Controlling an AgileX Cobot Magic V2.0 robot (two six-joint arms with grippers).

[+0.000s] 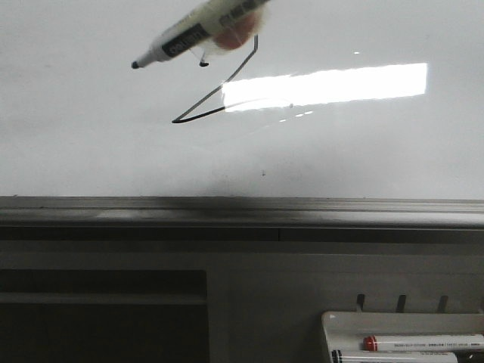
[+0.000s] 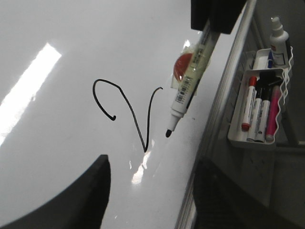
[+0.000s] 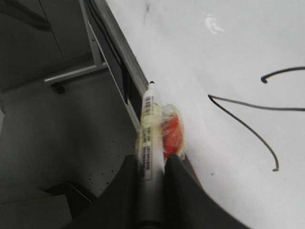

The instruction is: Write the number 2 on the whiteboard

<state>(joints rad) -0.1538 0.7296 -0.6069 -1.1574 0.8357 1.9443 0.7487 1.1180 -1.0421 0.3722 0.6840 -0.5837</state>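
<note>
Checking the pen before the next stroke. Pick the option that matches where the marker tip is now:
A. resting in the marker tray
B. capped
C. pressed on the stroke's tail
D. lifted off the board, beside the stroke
D: in the left wrist view the uncapped marker, clamped in the right gripper, has its tip clear of the number 2, hanging over bare whiteboard.

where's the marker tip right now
In the left wrist view, the marker tip hangs just off the whiteboard, beside the tail end of the number 2; the right tool grips the marker.
</note>
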